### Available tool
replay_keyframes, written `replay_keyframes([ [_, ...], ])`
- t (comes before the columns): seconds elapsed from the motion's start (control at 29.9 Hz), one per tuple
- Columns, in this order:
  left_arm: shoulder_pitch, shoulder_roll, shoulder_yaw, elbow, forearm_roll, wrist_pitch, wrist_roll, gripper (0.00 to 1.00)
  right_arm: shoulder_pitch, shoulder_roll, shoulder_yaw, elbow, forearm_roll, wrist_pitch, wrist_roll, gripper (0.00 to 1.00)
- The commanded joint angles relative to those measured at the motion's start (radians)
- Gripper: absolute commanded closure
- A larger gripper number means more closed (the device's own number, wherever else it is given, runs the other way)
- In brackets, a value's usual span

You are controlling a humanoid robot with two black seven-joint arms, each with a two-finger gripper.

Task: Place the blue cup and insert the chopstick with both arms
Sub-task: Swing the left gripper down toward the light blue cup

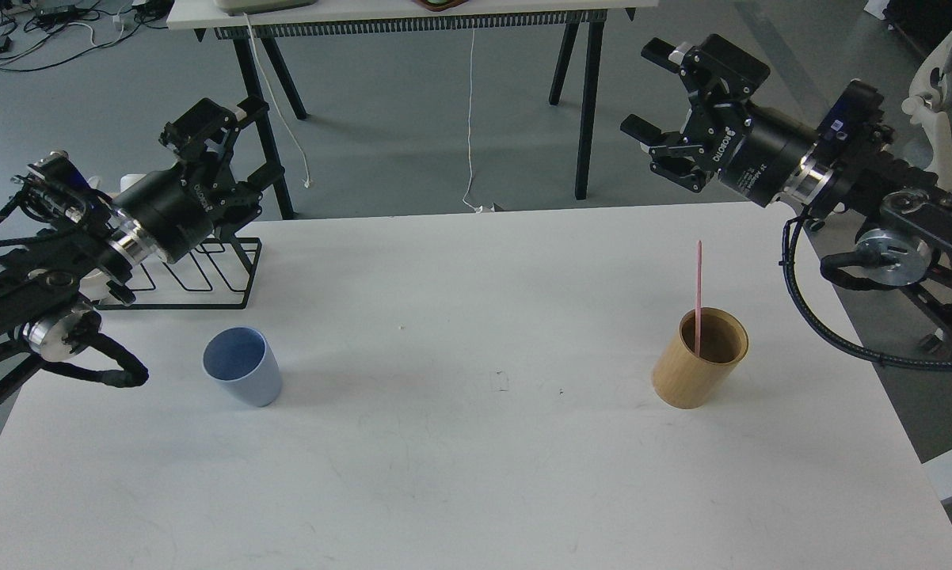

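Observation:
The light-blue cup (242, 366) stands upright on the white table (476, 475), left of centre. A thin pink chopstick (697, 297) stands in the tan wooden cylinder holder (700, 356) on the right, its top sticking out well above the rim. My left gripper (242, 138) hovers open above the wire rack, up and behind the cup, with nothing in it. High beyond the table's far right edge my right gripper (649, 87) is open and empty, above and behind the holder.
A black wire rack (199, 273) sits at the table's far left corner under my left gripper. Another table's black legs (587, 103) and a hanging white cable (470, 119) are behind. A white chair (935, 87) is at the far right.

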Motion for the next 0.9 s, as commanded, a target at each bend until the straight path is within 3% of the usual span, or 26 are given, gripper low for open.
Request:
replay_keyframes([
  [0.0, -0.002, -0.001, -0.007, -0.001, 0.002, 0.001, 0.000, 0.00, -0.005, -0.001, 0.000, 0.003, 0.000, 0.000, 0.000, 0.02],
  [0.37, -0.005, -0.018, -0.084, 0.011, -0.001, -0.014, 0.000, 0.00, -0.006, -0.006, 0.008, 0.006, 0.000, 0.000, 0.000, 0.02],
  [0.53, -0.003, -0.001, -0.219, 0.003, -0.002, -0.262, 0.000, 0.00, -0.034, -0.009, 0.078, 0.007, 0.000, 0.000, 0.000, 0.02],
  [0.67, 0.015, 0.002, -0.383, -0.030, -0.011, -0.262, 0.000, 0.00, -0.087, -0.009, 0.187, 0.007, 0.001, 0.000, 0.000, 0.02],
  [0.87, 0.005, 0.158, -0.315, -0.168, 0.057, -0.262, 0.000, 0.00, -0.161, -0.038, 0.316, -0.005, 0.001, 0.000, 0.000, 0.02],
])
